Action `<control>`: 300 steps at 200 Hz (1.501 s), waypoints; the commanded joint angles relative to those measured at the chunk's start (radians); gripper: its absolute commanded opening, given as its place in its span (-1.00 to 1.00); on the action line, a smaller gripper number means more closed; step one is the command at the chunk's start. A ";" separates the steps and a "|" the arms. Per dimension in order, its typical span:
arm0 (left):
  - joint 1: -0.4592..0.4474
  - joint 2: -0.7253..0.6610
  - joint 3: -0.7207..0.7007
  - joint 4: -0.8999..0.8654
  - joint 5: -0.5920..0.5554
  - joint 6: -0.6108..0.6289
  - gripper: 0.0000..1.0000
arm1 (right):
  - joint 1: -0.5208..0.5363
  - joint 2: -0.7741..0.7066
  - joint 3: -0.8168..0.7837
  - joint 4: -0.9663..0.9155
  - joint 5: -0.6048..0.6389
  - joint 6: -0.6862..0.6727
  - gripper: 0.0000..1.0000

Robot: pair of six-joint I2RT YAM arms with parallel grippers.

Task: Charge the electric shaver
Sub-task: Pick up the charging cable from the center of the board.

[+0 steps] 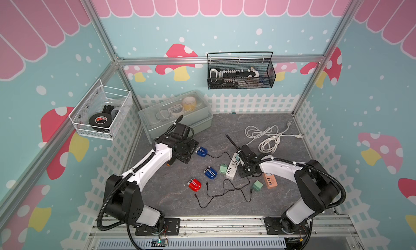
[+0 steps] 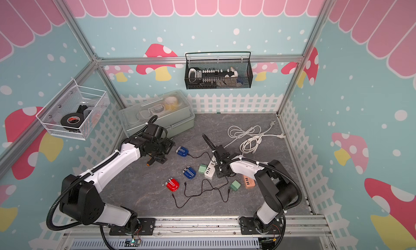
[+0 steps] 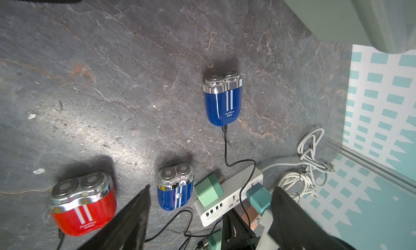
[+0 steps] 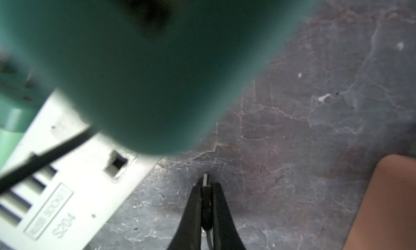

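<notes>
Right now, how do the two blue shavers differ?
The far blue shaver has a black cable plugged into its base; the near blue shaver has none. The far one lies apart on bare tabletop; the near one lies beside a green adapter. Both are blue with white stripes and twin silver heads.

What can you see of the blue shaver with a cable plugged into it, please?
The blue shaver has a glossy, plastic-looking blue body, two white stripes, white Royalstar lettering, a chrome band and two round shaving heads. It lies flat, stripes up, on the grey stone-look table. A thin black cable is plugged into its bottom end and runs toward the white power strip; nothing else touches it.
</notes>
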 commanded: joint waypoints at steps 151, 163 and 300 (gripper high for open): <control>-0.049 -0.026 0.225 0.167 0.198 0.191 0.58 | -0.144 -0.289 0.416 -0.148 -0.225 0.448 -1.00; -0.050 -0.033 0.237 0.213 0.229 0.157 0.57 | -0.179 -0.271 0.437 -0.056 -0.249 0.559 -1.00; -0.309 0.128 0.184 0.966 0.180 -0.752 0.64 | -0.204 -0.229 0.389 0.353 -0.146 1.334 -1.00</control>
